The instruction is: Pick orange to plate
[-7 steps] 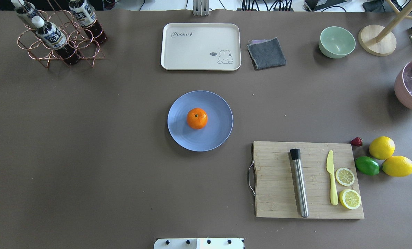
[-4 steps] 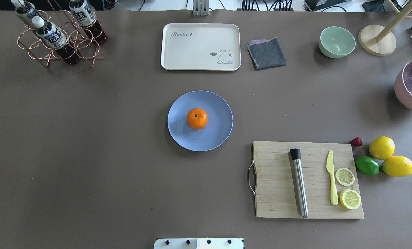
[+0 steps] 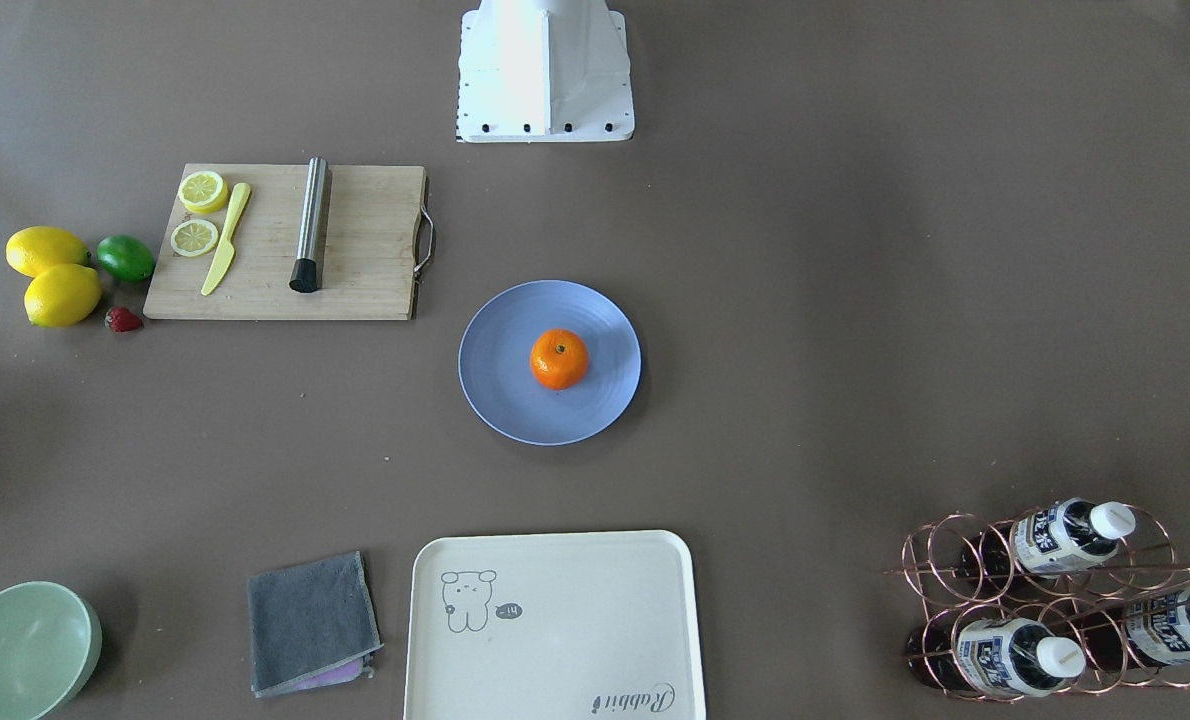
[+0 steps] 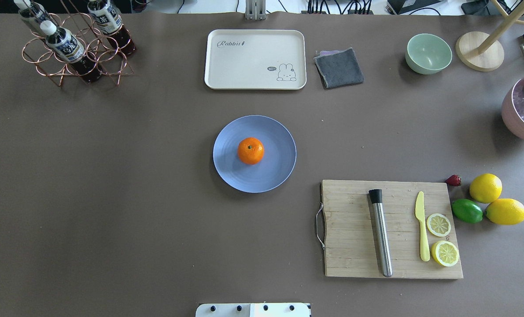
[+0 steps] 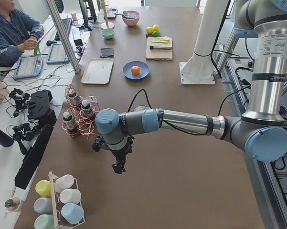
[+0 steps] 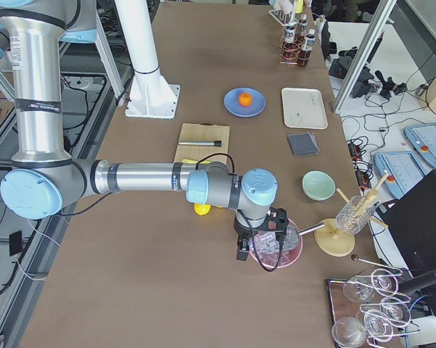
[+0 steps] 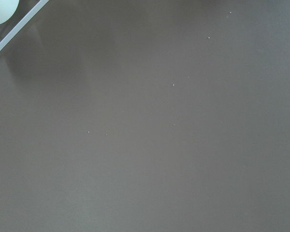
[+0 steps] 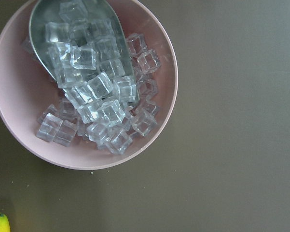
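Observation:
The orange (image 4: 250,150) sits upright, stem dot up, near the middle of the periwinkle-blue plate (image 4: 279,149) at the table's centre; the front view shows the same orange (image 3: 559,358) on the plate (image 3: 500,360). No gripper is near them. My left gripper (image 5: 118,167) hangs over bare table far off at the left end, past the bottle rack. My right gripper (image 6: 241,252) hovers by the pink ice bowl at the right end. Both show only in the side views, and both are open.
A cream tray (image 4: 255,59), grey cloth (image 4: 339,67) and green bowl (image 4: 428,53) line the far side. A cutting board (image 4: 354,229) carries a steel muddler, yellow knife and lemon slices, with lemons (image 4: 485,188) and a lime (image 4: 467,211) beside it. The pink ice bowl (image 8: 154,101) lies under the right wrist.

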Action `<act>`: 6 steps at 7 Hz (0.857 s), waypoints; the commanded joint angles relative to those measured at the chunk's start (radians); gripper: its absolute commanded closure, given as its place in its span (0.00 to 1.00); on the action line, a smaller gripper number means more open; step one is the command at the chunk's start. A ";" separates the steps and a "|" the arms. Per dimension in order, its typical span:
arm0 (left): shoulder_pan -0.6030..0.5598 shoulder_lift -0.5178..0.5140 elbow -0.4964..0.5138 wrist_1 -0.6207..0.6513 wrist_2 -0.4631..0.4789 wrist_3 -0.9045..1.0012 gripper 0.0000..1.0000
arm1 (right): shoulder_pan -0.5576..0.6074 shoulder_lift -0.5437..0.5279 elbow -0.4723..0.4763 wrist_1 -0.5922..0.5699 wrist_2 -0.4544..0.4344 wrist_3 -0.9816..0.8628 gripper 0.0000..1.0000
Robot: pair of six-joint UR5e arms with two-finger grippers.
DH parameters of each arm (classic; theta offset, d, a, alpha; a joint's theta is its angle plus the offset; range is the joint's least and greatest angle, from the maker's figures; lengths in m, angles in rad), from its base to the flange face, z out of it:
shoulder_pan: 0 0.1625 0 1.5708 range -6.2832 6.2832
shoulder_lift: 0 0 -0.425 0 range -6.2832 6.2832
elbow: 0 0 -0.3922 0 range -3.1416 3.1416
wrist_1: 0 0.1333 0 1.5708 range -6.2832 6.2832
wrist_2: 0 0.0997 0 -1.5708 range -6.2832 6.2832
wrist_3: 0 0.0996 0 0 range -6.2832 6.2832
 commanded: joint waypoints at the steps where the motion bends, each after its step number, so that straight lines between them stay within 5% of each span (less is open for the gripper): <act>1: -0.019 0.002 0.003 -0.002 0.000 -0.002 0.02 | 0.000 0.001 0.004 0.000 0.021 0.000 0.00; 6: -0.019 0.001 0.001 0.000 -0.003 -0.002 0.02 | 0.000 0.003 0.007 0.003 0.048 -0.002 0.00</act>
